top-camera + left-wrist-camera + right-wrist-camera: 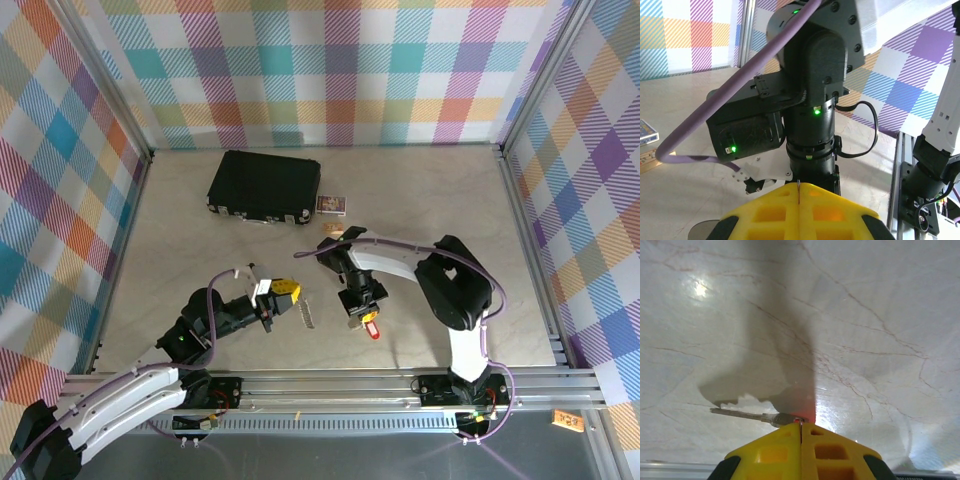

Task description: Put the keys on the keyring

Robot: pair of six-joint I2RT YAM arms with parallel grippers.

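Right gripper (362,313) clamped shut on the keyring (370,326), near the worktop's (420,200) front edge. We see a key (740,414) jutting from its fingertips. Keys (308,318) lie between it and the closed left gripper (290,293).

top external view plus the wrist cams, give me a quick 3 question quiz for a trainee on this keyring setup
1. True or false: the black case lies at the far side of the table, beyond both arms.
2. What colour is the tag of the keyring next to the right tool? a) blue b) red c) green
3. In the right wrist view, are the yellow fingers apart or together?

Key: 1 true; 2 b; 3 together.
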